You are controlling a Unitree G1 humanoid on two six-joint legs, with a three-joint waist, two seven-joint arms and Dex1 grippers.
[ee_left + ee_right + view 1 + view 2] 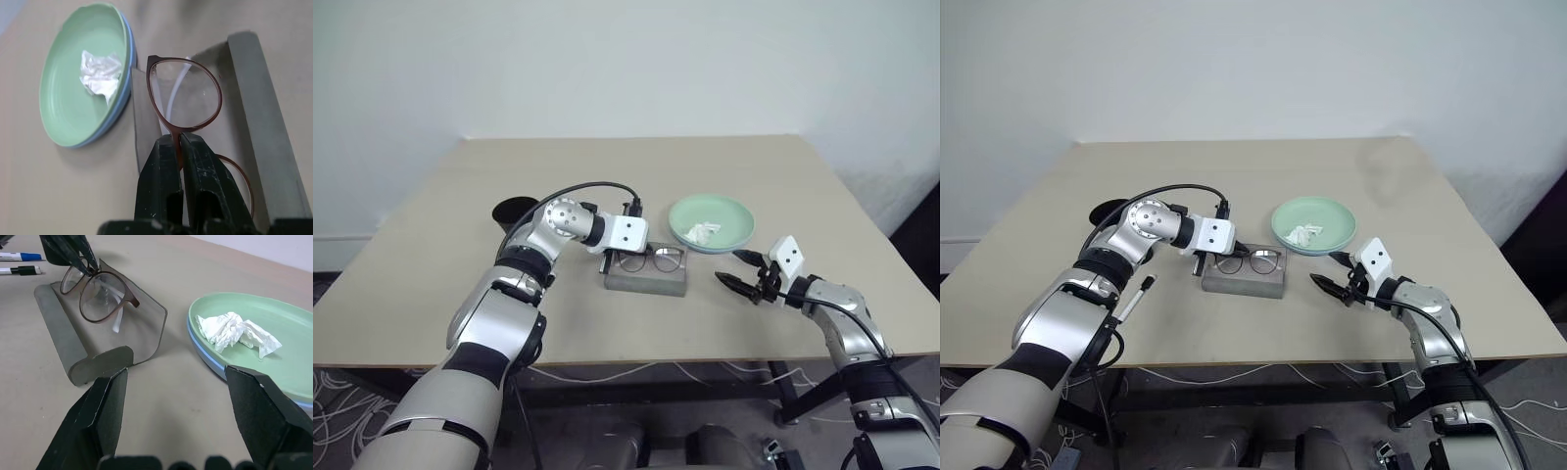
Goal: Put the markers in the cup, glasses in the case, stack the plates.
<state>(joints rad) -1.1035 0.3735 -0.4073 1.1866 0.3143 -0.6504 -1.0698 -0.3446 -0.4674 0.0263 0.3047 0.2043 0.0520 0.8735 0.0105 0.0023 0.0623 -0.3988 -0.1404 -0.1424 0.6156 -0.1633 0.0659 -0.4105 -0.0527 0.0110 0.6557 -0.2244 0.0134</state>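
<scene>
- Your left gripper (pixel 178 147) was clenched on the glasses (pixel 188 98) at the bridge, over the open case (pixel 646 281).
- Your right gripper (pixel 736 268) stood released near the stacked plates (pixel 736 220).

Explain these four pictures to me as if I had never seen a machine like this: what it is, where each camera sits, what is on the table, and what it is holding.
This is a humanoid robot with two arms, each ending in a two-fingered black gripper. Two pictures come from its head, looking down over a tan table. The other two come from cameras on its wrists, looking along the fingers.

On the table lie an open grey glasses case, a black cup, two markers, and a mint green plate stacked on a light blue plate, with a crumpled white tissue on top.

The left gripper is shut on the glasses at their bridge, over the case. The right gripper is open, holding nothing.
</scene>
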